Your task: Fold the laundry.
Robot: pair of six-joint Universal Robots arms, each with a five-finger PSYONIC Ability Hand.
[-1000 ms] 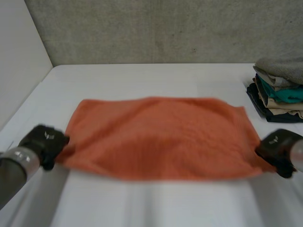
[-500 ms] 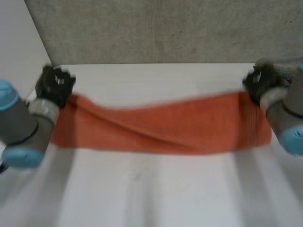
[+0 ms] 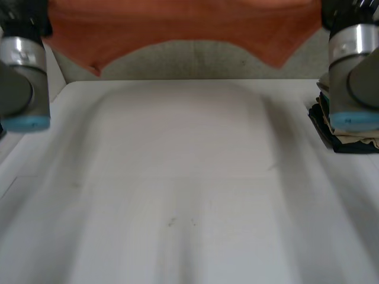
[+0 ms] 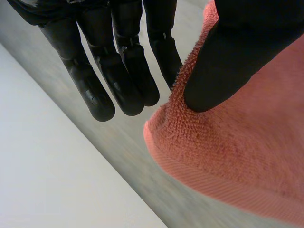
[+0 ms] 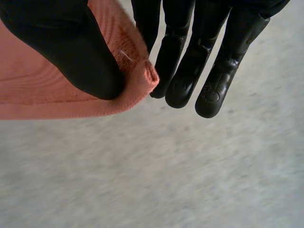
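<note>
An orange towel (image 3: pixel 177 23) hangs spread in the air above the far side of the white table (image 3: pixel 189 189), its lower edge arching up between two hanging corners. My left hand (image 3: pixel 23 15) holds it at the upper left corner. In the left wrist view the thumb presses the towel (image 4: pixel 237 152) against the straight fingers (image 4: pixel 118 76). My right hand (image 3: pixel 349 12) holds the upper right corner. In the right wrist view its thumb (image 5: pixel 71 52) pinches the towel's hemmed corner (image 5: pixel 135 71) against the fingers.
A stack of folded clothes (image 3: pixel 349 139) sits at the table's right edge, partly behind my right arm (image 3: pixel 352 77). A grey wall (image 3: pixel 195 65) stands behind the table and a white side wall at the left.
The towel lay flat on the table earlier. Both hands took its near corners and raised it away from me, and it now hangs clear of the table.
</note>
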